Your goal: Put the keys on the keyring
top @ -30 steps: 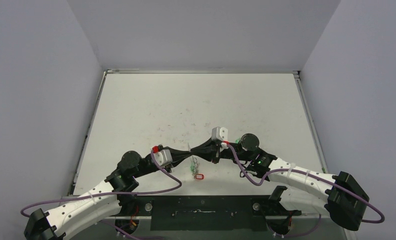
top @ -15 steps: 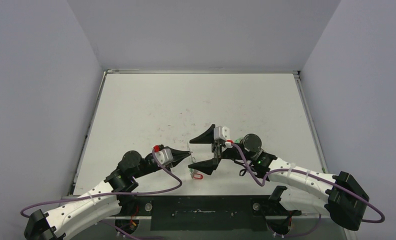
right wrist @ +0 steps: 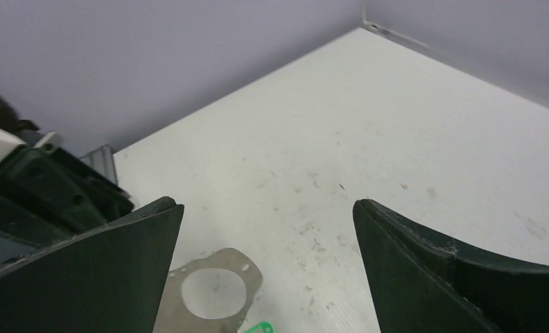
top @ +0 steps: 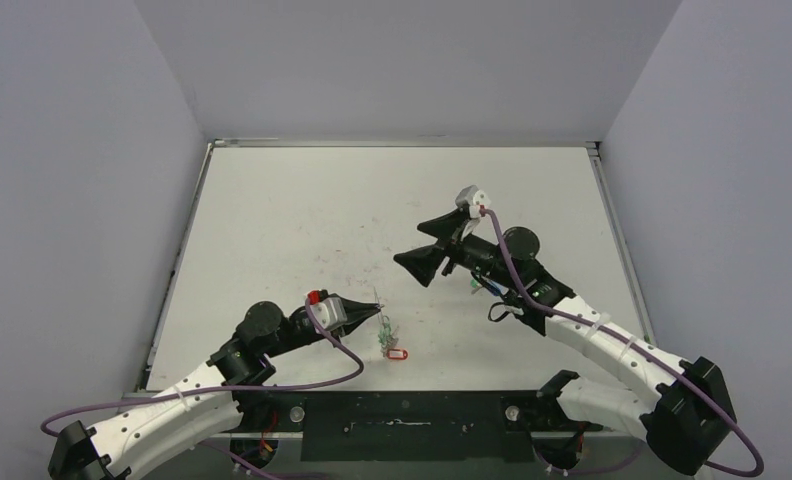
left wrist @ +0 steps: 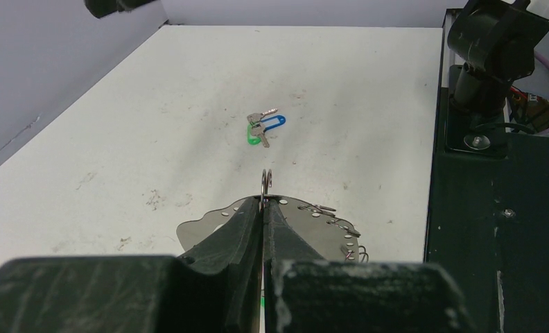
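Release: right fingers (right wrist: pixel 133 239), just spread and drawn back far-right, leave the keyring (left wrist: pixel 306 216) pinched by the left fingers (left wrist: pixel 242 223) alone, so they look free to fetch the loose keys (left wrist: pixel 263 128)

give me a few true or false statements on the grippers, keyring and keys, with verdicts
1. The left gripper is shut on the keyring. True.
2. The right gripper is clamped on a key. False: its jaws stand wide open and empty.
3. The keys with blue and green tags lie on the table, apart from the keyring. True.
4. The red tag lies by the far wall. False: it is beside the keyring, toward the near edge.
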Robot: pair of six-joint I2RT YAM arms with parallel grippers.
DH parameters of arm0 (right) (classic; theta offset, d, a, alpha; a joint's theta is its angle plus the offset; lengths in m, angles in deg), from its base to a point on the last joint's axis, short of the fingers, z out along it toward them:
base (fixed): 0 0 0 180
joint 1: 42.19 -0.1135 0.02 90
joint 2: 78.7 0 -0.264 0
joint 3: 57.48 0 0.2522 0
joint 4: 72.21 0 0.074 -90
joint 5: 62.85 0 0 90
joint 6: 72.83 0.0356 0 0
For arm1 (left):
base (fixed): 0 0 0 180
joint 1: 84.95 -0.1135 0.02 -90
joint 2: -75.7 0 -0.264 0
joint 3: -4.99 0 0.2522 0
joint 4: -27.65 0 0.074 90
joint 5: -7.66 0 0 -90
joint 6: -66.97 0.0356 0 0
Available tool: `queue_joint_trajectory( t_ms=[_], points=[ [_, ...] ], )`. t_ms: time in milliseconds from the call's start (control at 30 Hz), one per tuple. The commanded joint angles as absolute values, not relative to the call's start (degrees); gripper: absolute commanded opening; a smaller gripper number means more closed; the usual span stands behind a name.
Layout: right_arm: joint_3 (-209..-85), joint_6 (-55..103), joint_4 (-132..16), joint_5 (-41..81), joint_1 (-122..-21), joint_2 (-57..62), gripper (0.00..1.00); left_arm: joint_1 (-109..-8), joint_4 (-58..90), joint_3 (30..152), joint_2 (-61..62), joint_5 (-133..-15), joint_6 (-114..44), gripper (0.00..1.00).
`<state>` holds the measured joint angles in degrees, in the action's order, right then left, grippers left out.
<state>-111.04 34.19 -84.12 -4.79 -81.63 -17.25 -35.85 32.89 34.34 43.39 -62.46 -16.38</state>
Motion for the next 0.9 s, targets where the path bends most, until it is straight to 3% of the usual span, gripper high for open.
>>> queue_joint_trajectory(
  t_ms=[0, 333, 700, 867],
  points=[
    [-112.60, 37.72, -73.29, 7.72, -78.60, -17.70, 1.00, -35.74, 34.95, 37.03, 43.97, -62.65, -16.44, 0.00],
    [-113.56, 45.59, -50.27, 22.53, -69.13, -13.42, 1.00, -35.69, 34.95, 36.86, 43.72, -61.74, -16.88, 0.00],
    [-113.60, 47.51, -41.98, 31.64, -60.46, -7.19, 0.91, -35.73, 36.18, 36.77, 42.24, -60.32, -17.28, 0.00],
    [-117.84, 45.98, -39.67, 30.56, -60.19, -0.42, 0.71, -35.71, 36.54, 36.68, 41.87, -60.47, -17.28, 0.00]
  ],
)
